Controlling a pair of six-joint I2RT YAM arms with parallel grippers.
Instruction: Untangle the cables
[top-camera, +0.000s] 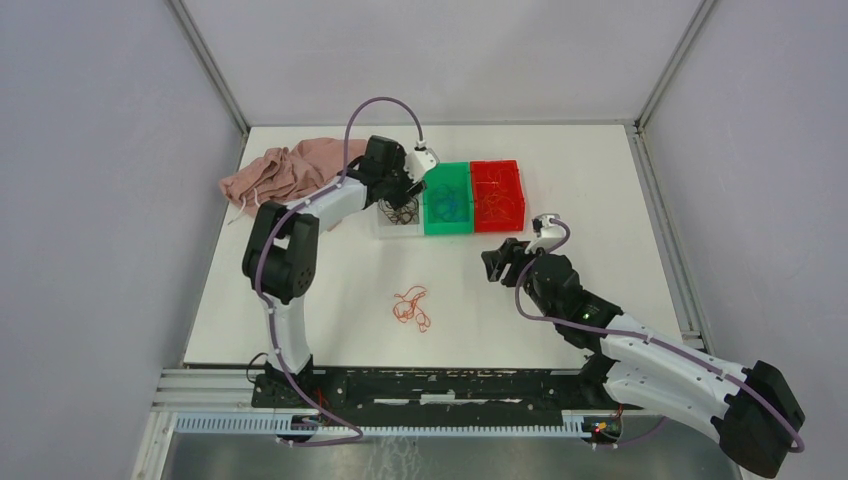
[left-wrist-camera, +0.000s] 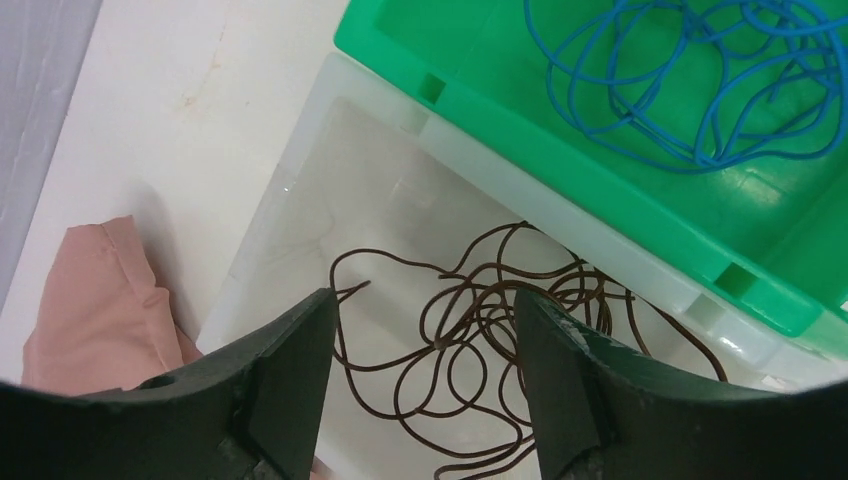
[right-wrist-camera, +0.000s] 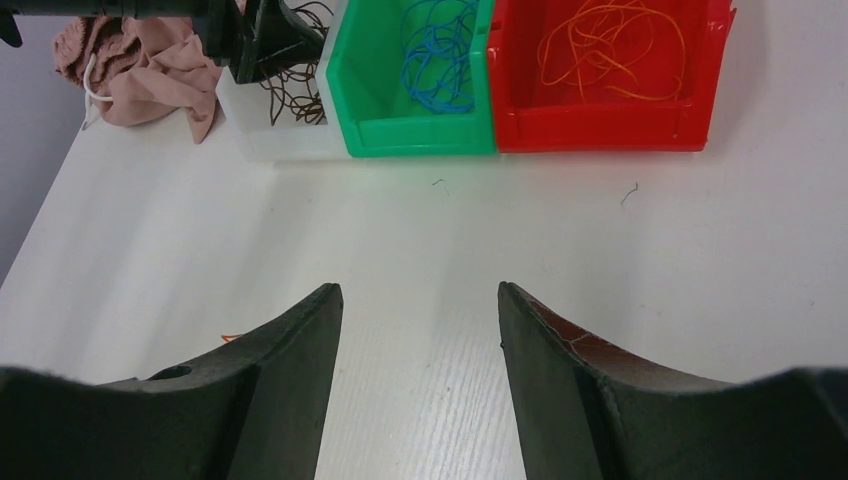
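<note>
Left hand (left-wrist-camera: 425, 310): spread, empty, over clear bin (left-wrist-camera: 300, 200).
Right hand (right-wrist-camera: 418, 295): spread, empty, above table (top-camera: 330, 300).
Dark cables (left-wrist-camera: 490, 350): in clear bin.
Blue cables (left-wrist-camera: 680, 90): in green bin (right-wrist-camera: 420, 135).
Orange cables (right-wrist-camera: 610, 50): in red bin (right-wrist-camera: 600, 130); loose wad (top-camera: 412, 308) mid-table.

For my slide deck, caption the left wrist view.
Open left claw above brown wires in clear bin, blue wires in green bin.

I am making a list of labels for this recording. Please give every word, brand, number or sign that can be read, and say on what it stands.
There is no readable text in any view.
The red bin, the green bin and the clear bin have no label.
The pink cloth, the left gripper and the right gripper show no print.
</note>
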